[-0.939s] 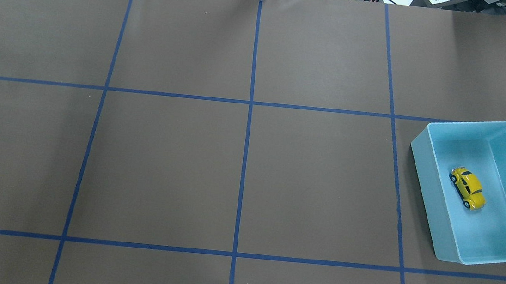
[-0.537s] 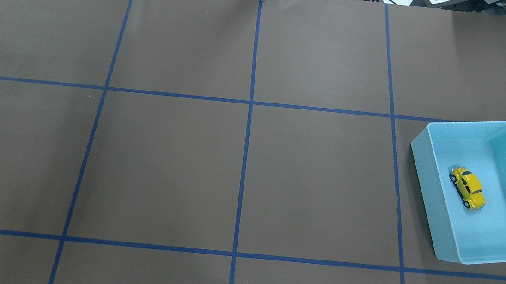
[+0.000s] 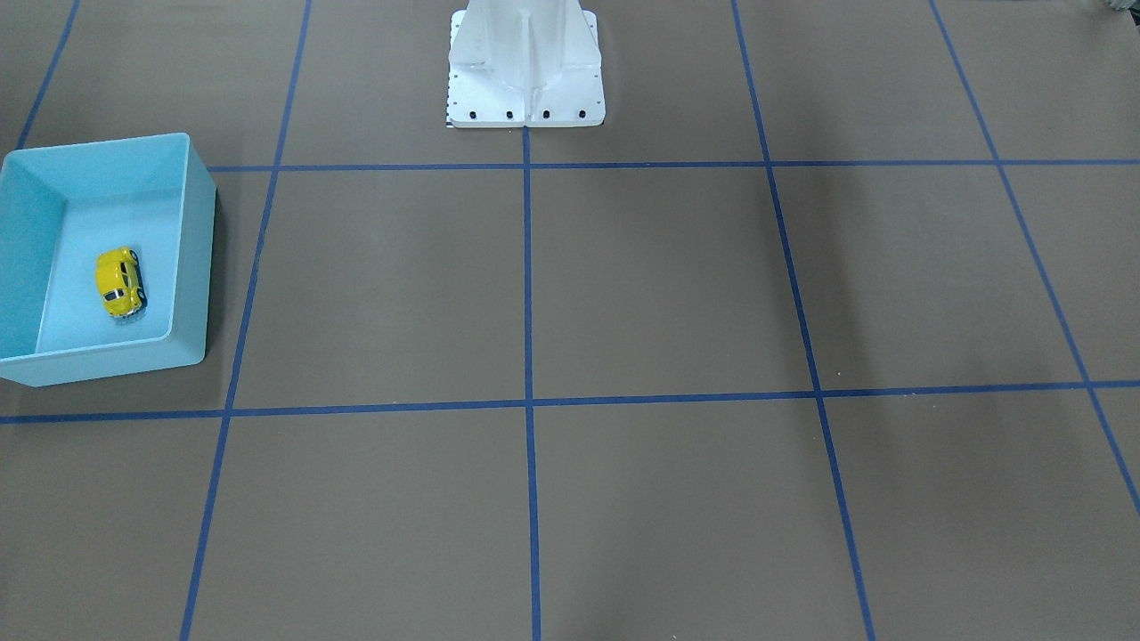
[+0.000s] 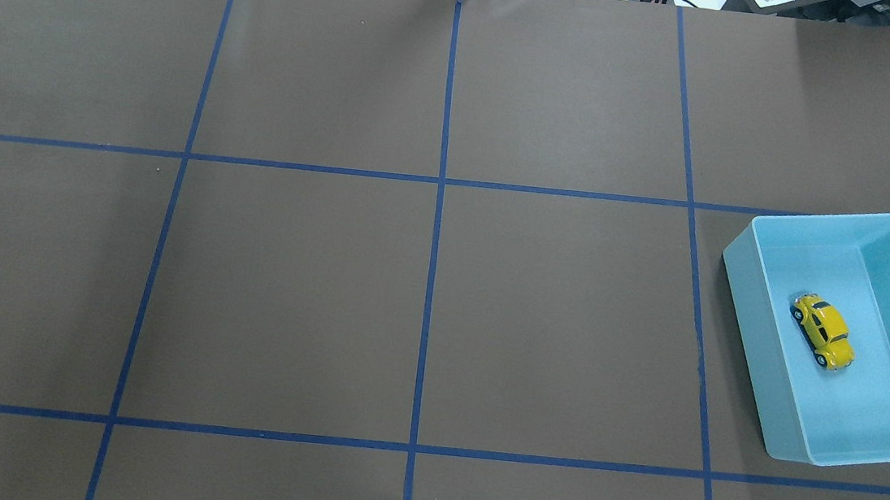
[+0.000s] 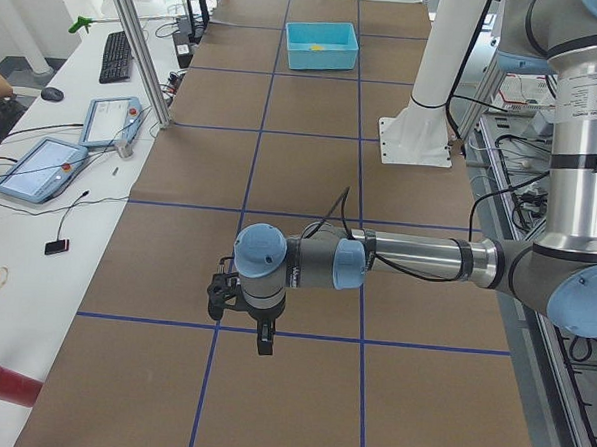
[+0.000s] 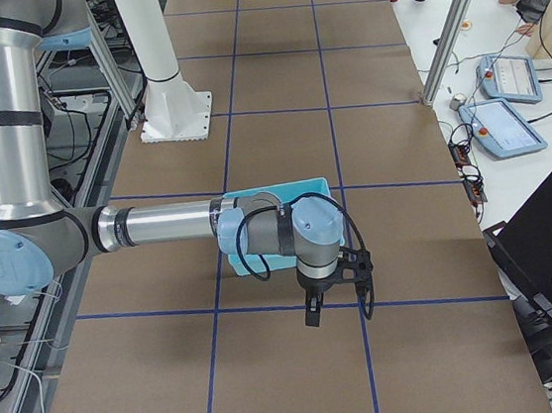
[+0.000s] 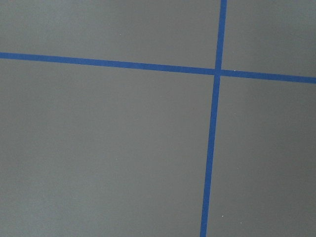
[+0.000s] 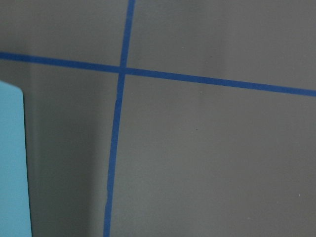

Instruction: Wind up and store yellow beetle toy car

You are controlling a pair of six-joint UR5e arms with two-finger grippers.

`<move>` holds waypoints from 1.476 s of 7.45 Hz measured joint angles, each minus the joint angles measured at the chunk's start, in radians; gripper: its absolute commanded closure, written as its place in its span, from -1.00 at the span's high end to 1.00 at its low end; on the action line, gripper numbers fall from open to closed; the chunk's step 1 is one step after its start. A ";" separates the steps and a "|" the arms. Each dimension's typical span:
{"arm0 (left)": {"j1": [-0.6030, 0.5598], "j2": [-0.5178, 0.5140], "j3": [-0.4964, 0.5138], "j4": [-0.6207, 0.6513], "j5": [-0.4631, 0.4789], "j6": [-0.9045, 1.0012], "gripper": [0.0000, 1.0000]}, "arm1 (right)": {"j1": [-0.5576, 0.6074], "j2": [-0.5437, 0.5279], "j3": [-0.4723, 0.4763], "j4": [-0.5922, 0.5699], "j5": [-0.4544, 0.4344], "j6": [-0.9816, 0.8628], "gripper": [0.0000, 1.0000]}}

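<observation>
1. Table (image 4: pixel 286 292): brown cover with a blue tape grid.
2. Light blue bin (image 4: pixel 762 346): right edge of the overhead view, mid-height, standing on the table.
3. Left fingers (image 5: pixel 263 340): lower centre of the left side view, above the table. Spread wide open.
4. Right fingers (image 6: pixel 312 317): lower centre of the right side view, beside the bin. Spread wide open.
5. Yellow beetle toy car (image 4: pixel 822 331): on the bin floor, on its wheels, clear of the walls.

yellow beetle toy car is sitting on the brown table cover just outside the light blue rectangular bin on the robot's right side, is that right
No. The glossy yellow beetle toy car sits inside the light blue rectangular plastic bin, on its floor, not outside on the brown table cover. The overhead exterior view shows this; the rest holds.
</observation>
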 measured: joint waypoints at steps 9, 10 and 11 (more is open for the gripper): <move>0.000 -0.001 0.000 -0.010 -0.008 -0.001 1.00 | 0.002 -0.078 0.078 0.147 0.011 0.019 0.99; 0.000 -0.001 -0.001 -0.010 -0.010 -0.001 1.00 | 0.002 -0.079 0.079 0.145 0.013 0.019 0.99; 0.000 -0.001 -0.001 -0.011 -0.011 -0.001 1.00 | 0.002 -0.080 0.079 0.141 0.015 0.022 0.99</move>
